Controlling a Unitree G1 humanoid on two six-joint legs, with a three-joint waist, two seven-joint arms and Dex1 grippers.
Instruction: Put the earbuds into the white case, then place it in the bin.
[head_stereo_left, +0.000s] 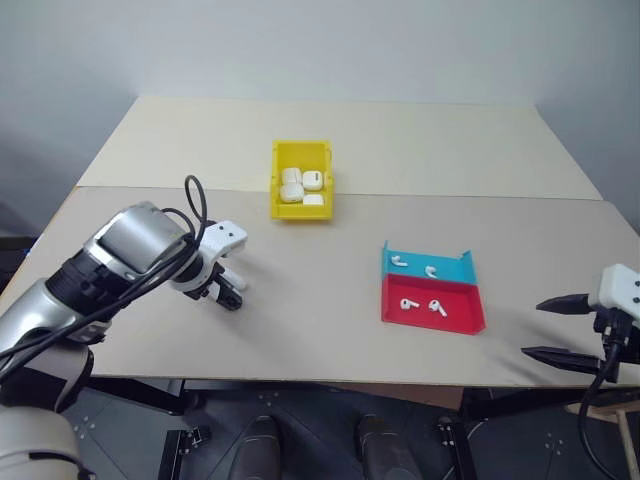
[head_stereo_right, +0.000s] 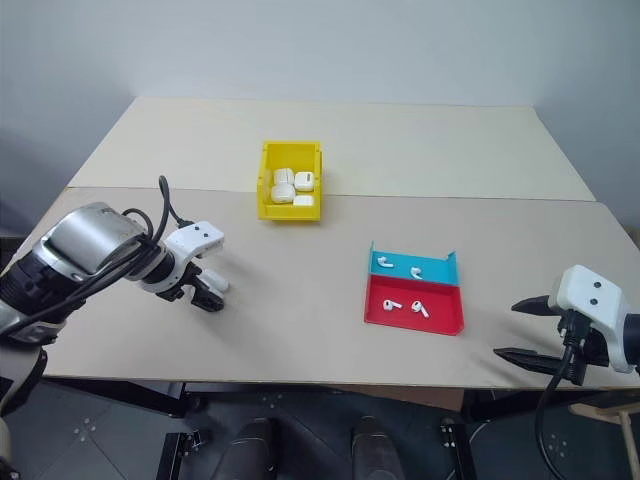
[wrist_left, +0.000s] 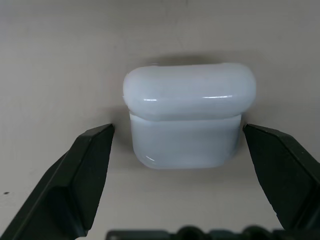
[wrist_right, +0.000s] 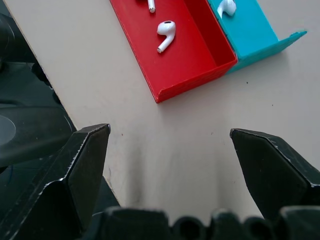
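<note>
The left gripper (wrist_left: 177, 135) is spread wide around one small glossy white rounded case (wrist_left: 189, 114), lid closed, lying on the beige table (head_stereo_left: 320, 310); neither finger touches it. The right gripper (head_stereo_left: 548, 328) is also held wide and empty at the table's near edge. Two tiny white earbuds (head_stereo_left: 421, 304) are counted in the flat red tray (head_stereo_left: 470, 322), two in the flat blue tray (head_stereo_left: 455, 270). Four white cases (head_stereo_left: 302, 185) are seen in the yellow rectangular plastic bin (head_stereo_left: 278, 208). No writing is legible.

My left gripper (head_stereo_left: 228, 290) hides most of the case (wrist_left: 189, 114) from above. In the bin (head_stereo_left: 276, 200), the cases' (head_stereo_left: 302, 186) lids are too small to read.
</note>
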